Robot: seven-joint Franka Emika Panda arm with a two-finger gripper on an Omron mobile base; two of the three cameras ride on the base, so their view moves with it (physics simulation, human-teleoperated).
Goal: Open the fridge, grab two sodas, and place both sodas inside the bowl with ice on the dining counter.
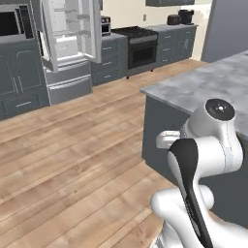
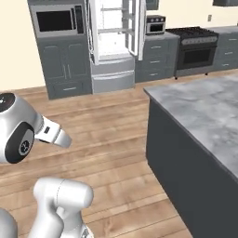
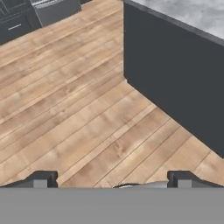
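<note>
A simulated kitchen with a floor of long, warm-brown wooden planks [image 1: 72, 160]. At the far wall stands the fridge [image 2: 114, 44], tall and grey, both upper doors swung wide, showing a bright white interior with flat shelves; two smooth grey drawers sit below. No cans can be made out inside at this distance. To its left is a grey wall oven [image 2: 56, 21] with a black glass front, set above dark grey panelled cabinets [image 2: 65, 69]. To the fridge's right, a small silver appliance [image 2: 155, 24] rests on a grey cabinet run, then a black range [image 2: 196, 46] with a dark oven window. No writing is legible anywhere.

The dining counter [image 2: 204, 109] fills the right side: a thick slab of light grey marble with darker cloudy veins, on a plain dark grey base with a sharp near corner. The visible stretch of marble carries nothing.

The white arm is folded low near the counter's corner. In the hand view, the gripper [image 3: 112, 181] points at the floor planks, its two dark square fingertips [image 3: 43, 179] spread far apart with nothing between them.
</note>
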